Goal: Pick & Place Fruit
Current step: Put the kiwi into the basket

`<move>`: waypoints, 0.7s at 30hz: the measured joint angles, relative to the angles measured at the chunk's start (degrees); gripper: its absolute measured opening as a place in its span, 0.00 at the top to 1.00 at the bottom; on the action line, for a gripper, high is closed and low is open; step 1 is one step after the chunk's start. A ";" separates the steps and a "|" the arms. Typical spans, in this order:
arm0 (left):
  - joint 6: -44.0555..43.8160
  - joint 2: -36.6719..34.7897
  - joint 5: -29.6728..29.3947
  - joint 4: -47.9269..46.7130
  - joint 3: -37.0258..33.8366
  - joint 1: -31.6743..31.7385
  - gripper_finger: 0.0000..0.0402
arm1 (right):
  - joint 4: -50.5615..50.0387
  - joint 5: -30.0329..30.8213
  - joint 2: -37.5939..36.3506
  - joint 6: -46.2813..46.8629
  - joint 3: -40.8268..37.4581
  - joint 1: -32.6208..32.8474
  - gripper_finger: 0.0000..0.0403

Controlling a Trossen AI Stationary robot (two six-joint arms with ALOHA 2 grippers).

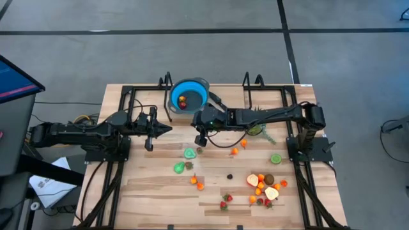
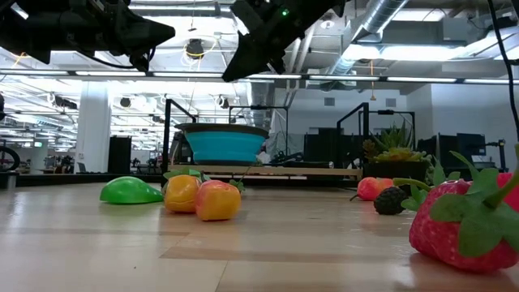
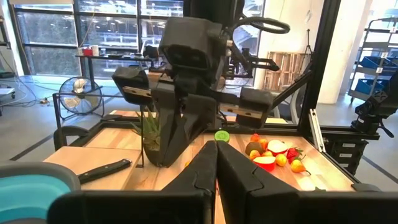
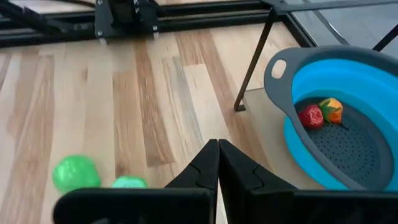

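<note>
While both grippers hang closed, empty, blue bowl (image 1: pixel 188 95) holds two fruits (image 4: pixel 321 113), spiky plant (image 1: pixel 259 130) nearby.

No readable text, label, brand, number or sign appears in any view, neither on the pale wooden slatted table (image 1: pixel 160 191) nor on anything around it.

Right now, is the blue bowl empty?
No. The blue bowl holds two toy fruits: a red one and an orange one.
</note>
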 joint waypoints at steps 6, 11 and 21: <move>0.02 -0.01 0.01 0.00 0.00 0.02 0.99 | 0.32 0.00 0.07 -2.65 -1.43 0.02 1.00; 0.00 0.00 0.00 0.02 0.00 0.00 0.99 | -0.26 0.00 0.07 -2.60 -1.88 0.02 0.99; 0.02 -0.01 0.00 0.02 0.00 0.00 0.99 | 0.13 -0.02 0.07 0.24 -1.88 0.54 1.00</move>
